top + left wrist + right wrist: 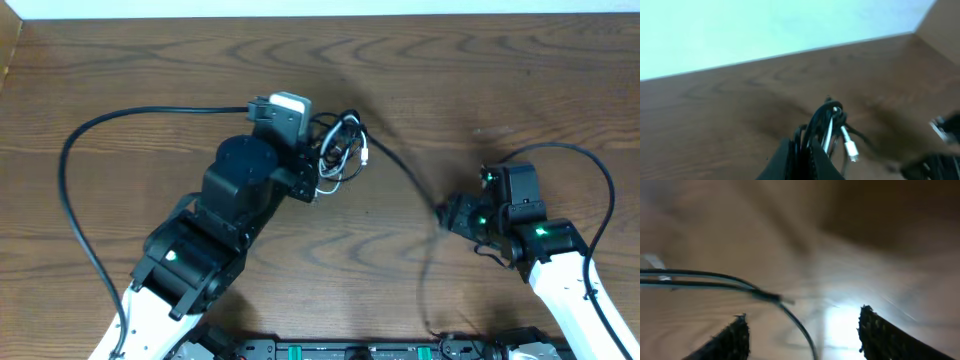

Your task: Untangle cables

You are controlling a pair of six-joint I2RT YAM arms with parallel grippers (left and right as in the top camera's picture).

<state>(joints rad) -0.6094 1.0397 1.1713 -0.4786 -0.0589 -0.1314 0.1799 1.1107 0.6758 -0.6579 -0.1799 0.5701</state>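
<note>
A small tangle of black and white cables point(341, 150) hangs in the air above mid-table. My left gripper point(318, 172) is shut on the bundle of cables point(826, 126), and a white plug point(852, 150) hangs off the bundle's right side. One black cable point(402, 172) leaves the tangle, runs right toward my right gripper point(443, 213), then bends down toward the table's near edge. In the right wrist view that black cable point(792, 316) passes between the fingers point(739, 337), which stand wide apart and do not touch it. My right gripper point(804, 314) is open.
The left arm's thick black wire point(66, 165) loops out over the left of the wooden table point(150, 60). The right arm's wire point(603, 180) arcs at the far right. The table's back edge meets a pale wall point(765, 25).
</note>
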